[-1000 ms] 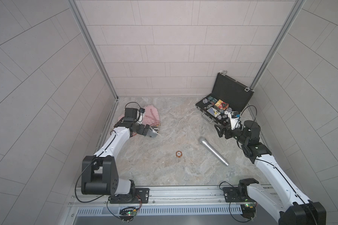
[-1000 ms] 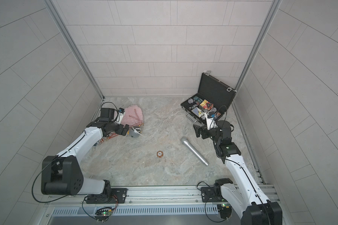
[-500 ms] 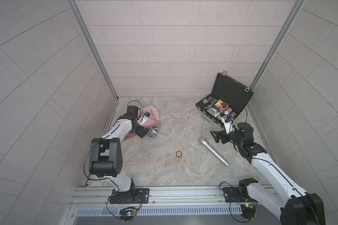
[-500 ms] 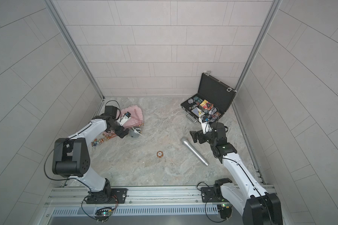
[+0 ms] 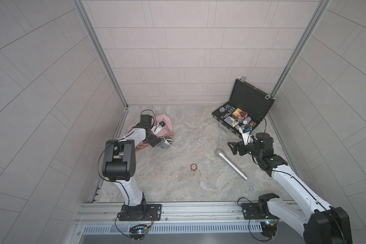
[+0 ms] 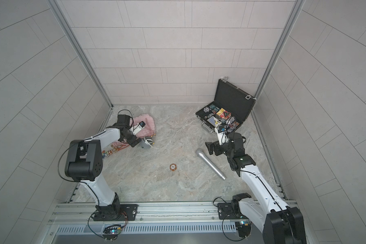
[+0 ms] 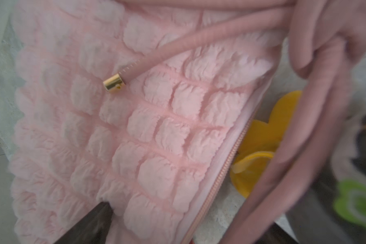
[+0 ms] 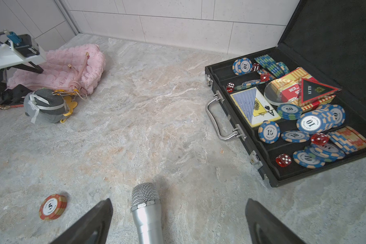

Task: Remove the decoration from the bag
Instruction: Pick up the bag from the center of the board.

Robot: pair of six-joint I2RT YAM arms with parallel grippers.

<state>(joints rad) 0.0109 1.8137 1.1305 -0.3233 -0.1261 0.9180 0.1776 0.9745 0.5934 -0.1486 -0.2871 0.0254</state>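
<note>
Since the bag (image 5: 166,125) is a soft, puffy pink thing lying at the left of the floor near the back corner in both top views, we judge it light and floppy; it will slide or bunch up if we tug on it unpinned. Its charm (image 8: 44,105), a grey plush ball with a white ribbon and yellow trim, rests on the floor just beside the bag's front edge, joined to the pink straps (image 8: 80,71) by a gold ring (image 8: 80,95). The plush looks squashy and easy to pinch, yet we think the better hold is at the ring, the stiff part, while the bag is held down by its quilted body.

Our left gripper (image 5: 156,143) sits low over the bag's near edge beside the charm, fingers spread and empty. Our right gripper (image 8: 178,221), at the right of the frame, is also spread wide, holding nothing, above the head of a silver microphone (image 5: 230,163). Farther out lie a lone orange poker chip (image 5: 193,167) mid-floor and an open black case (image 5: 241,118) of chips, cards and dice at the upper right.
</note>
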